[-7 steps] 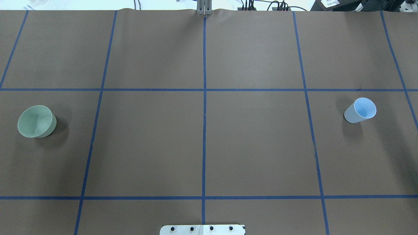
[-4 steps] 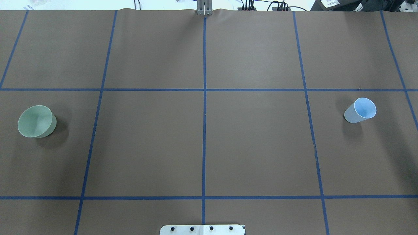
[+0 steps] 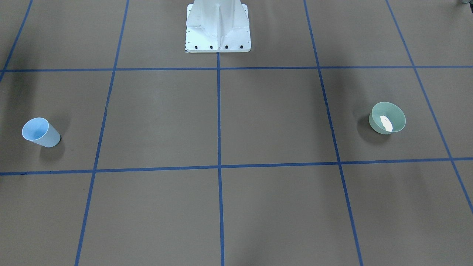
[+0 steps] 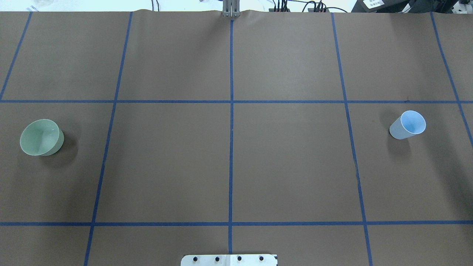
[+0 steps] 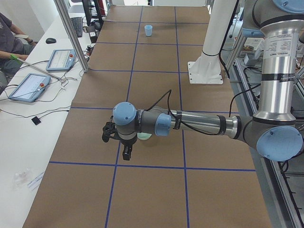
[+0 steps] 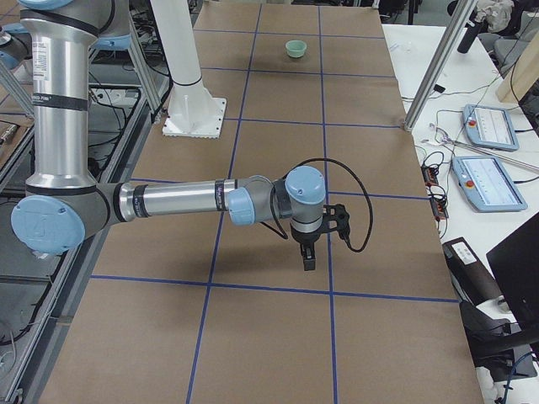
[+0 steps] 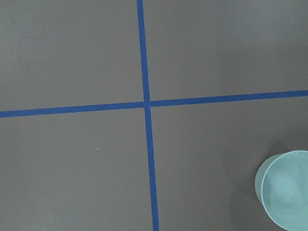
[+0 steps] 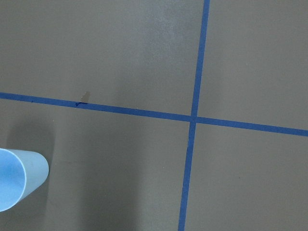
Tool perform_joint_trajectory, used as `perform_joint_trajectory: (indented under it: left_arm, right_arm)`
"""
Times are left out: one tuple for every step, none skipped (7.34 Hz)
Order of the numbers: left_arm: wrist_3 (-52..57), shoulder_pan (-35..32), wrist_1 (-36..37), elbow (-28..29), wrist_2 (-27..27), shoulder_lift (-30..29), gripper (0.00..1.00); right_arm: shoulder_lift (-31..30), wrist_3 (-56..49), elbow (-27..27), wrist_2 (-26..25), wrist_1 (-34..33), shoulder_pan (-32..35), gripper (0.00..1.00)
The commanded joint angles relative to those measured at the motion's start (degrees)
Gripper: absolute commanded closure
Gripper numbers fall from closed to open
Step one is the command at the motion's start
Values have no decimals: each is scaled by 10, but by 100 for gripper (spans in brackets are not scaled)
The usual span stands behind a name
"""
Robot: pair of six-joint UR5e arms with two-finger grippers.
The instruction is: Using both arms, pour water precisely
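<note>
1. Cup (image 4: pixel 407 125) stands near counter's (image 4: pixel 288 166) right edge; bowl (image 4: pixel 40 137) near left edge.
2. Left arm (image 5: pixel 190 124) hangs near bowl, right arm (image 6: pixel 185 200) near cup; whether jaws stand apart: cannot tell.
3. Cup judged light, thin-walled, crushable: grip mid-wall, gently.

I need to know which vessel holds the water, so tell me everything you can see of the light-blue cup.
The light-blue cup is a plain, thin-walled tapered beaker, wider at the rim, looking like plastic or paper. It stands upright, mouth up, on the brown table cover on the robot's right side, inside a blue-tape square, clear of its lines. Only the cover touches it. Whether it holds water cannot be told.
</note>
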Motion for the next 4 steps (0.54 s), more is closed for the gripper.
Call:
perform_joint_trajectory:
  left_arm:
    - [1,0,-4,-4,1,-3,0]
    - [1,0,-5,-6,1,-3,0]
    - [1,-1,-5,-7,1,-5,0]
    - [2,-1,-5,-7,1,-7,0]
  right_arm:
    - [-2,0,1,1,0,0,0]
    - [-2,0,2,1,0,0,0]
    - [-2,0,2,1,0,0,0]
    - [-2,0,5,1,0,0,0]
